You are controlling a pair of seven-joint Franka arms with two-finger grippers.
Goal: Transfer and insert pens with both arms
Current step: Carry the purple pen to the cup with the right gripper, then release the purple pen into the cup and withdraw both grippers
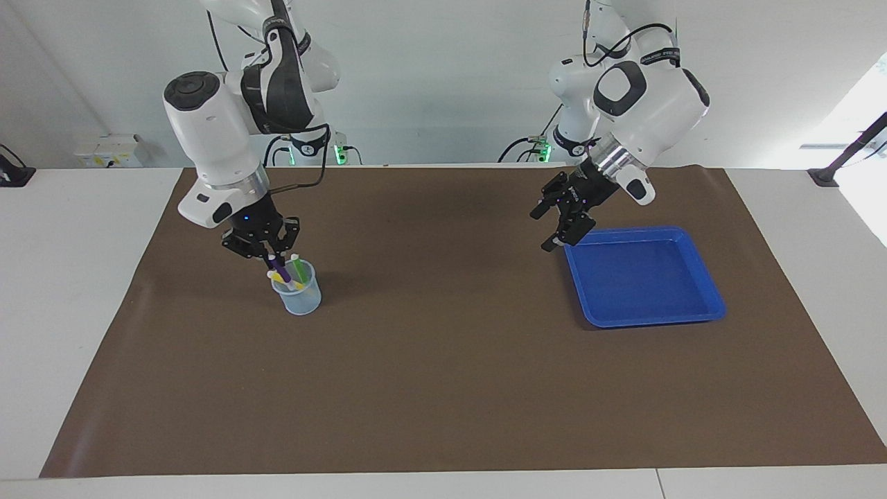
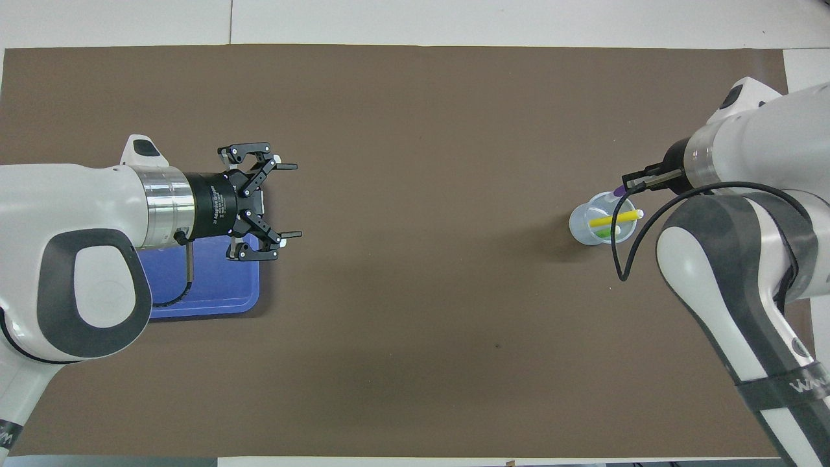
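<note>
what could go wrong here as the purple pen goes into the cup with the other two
1. The purple pen hangs tilted in the shut right tool, its tip at the rim of the light plastic cup. It could catch the rim and tip the cup.
2. The yellow pen lies across the cup's mouth beside the green pen, so the purple one may jam on them or flip one out.
3. Released too early, it could fall onto the brown mat.

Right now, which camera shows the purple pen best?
The facing view: the purple pen hangs from the right gripper, slanting down into the clear cup beside the yellow and green pens. The overhead view shows only a purple tip at the cup's rim.
</note>
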